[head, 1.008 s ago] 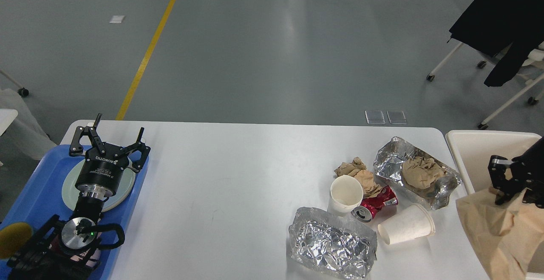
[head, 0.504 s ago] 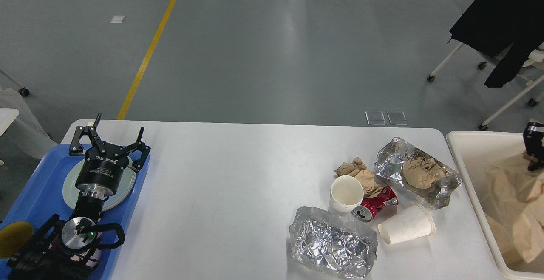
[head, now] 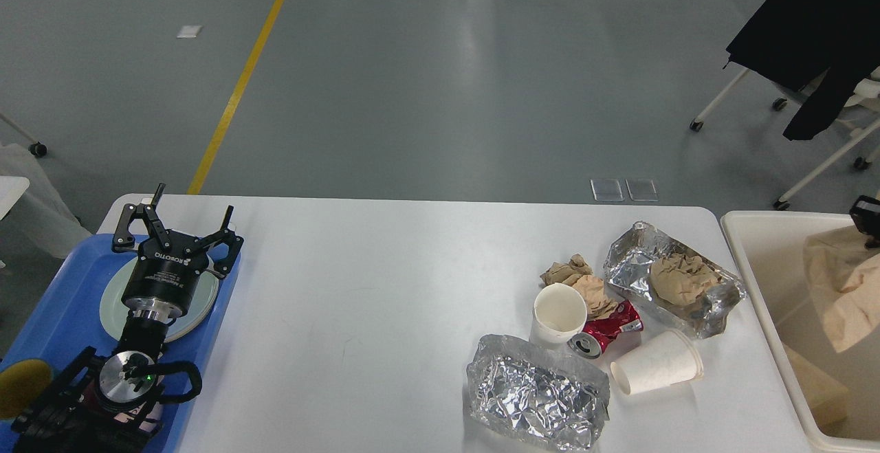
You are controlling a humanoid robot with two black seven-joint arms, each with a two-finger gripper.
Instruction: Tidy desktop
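Observation:
The white desktop (head: 385,281) carries litter at its right end: a crumpled foil tray (head: 536,394), an upright paper cup (head: 558,315), a tipped paper cup (head: 656,372), a crushed red can (head: 608,329), brown crumpled napkins (head: 584,281) and a second foil tray (head: 670,281) with brown paper in it. My left gripper (head: 180,226) is open over the blue tray, holding nothing. Only a sliver of my right gripper (head: 867,216) shows at the right edge, over the cream bin; a brown paper bag (head: 842,288) hangs from it.
The blue tray (head: 62,302) at the left edge holds a pale green plate (head: 199,302) and a yellow thing (head: 20,384). The cream bin (head: 756,233) stands off the right end with a brown piece (head: 815,388) at its bottom. Wheeled chairs stand far right.
My right gripper carried the brown paper bag from the desktop's right edge to over the bin, and now sits further right and lower with the bag hanging. The left arm has not moved.

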